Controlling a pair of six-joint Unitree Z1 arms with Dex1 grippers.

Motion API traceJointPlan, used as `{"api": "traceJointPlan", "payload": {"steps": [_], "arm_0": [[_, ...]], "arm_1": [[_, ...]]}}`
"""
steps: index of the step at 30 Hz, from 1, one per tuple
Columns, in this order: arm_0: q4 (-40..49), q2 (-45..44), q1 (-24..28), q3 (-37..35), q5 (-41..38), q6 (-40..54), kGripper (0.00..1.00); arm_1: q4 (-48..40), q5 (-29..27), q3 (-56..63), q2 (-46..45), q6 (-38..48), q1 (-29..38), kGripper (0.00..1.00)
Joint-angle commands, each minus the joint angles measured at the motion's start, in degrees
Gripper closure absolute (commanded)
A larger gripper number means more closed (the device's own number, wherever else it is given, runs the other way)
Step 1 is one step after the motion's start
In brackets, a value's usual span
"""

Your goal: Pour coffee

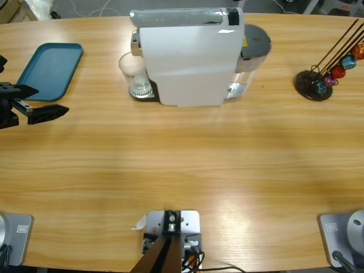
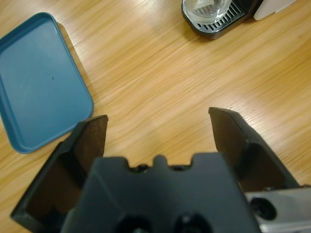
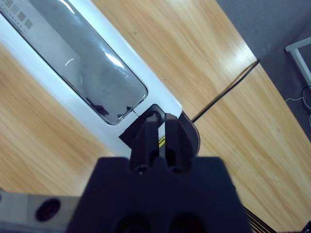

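A clear glass tumbler (image 1: 134, 75) stands on the drip grate (image 2: 228, 19) of a white capsule coffee machine (image 1: 187, 57) at the far middle of the long wooden surface (image 1: 182, 170). Whether it holds any coffee cannot be told from these views. The glass sits well apart from the left tool (image 1: 34, 102), which enters at the high view's left edge with its two black jaws spread wide and nothing between them. In the left wrist view the left tool looks down on bare wood, a teal tray (image 2: 39, 82) just beside its one jaw and the tumbler on the grate far up ahead. The tray lies flat at the surface's far left corner. The right tool (image 3: 160, 127) shows only in its own wrist view, jaws pressed nearly together, pointing down at the rear end of the machine's glossy top, beside the grey water tank lid (image 1: 257, 41). A black rack of coloured capsules (image 1: 333, 71) stands at the far right.
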Motion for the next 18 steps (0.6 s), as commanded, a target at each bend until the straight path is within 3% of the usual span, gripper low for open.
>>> {"api": "traceJointPlan", "payload": {"steps": [1, 18], "arm_0": [[-0.67, 0.24, -0.43, 1.71, 0.43, -0.57, 0.106], [-0.67, 0.24, -0.43, 1.67, 0.41, -0.57, 0.105]], "arm_1": [[0.24, -0.58, 1.3, 3.66, -0.67, -0.92, 1.0], [-0.12, -0.16, 2.11, 3.87, -0.61, -1.82, 1.0]]}}
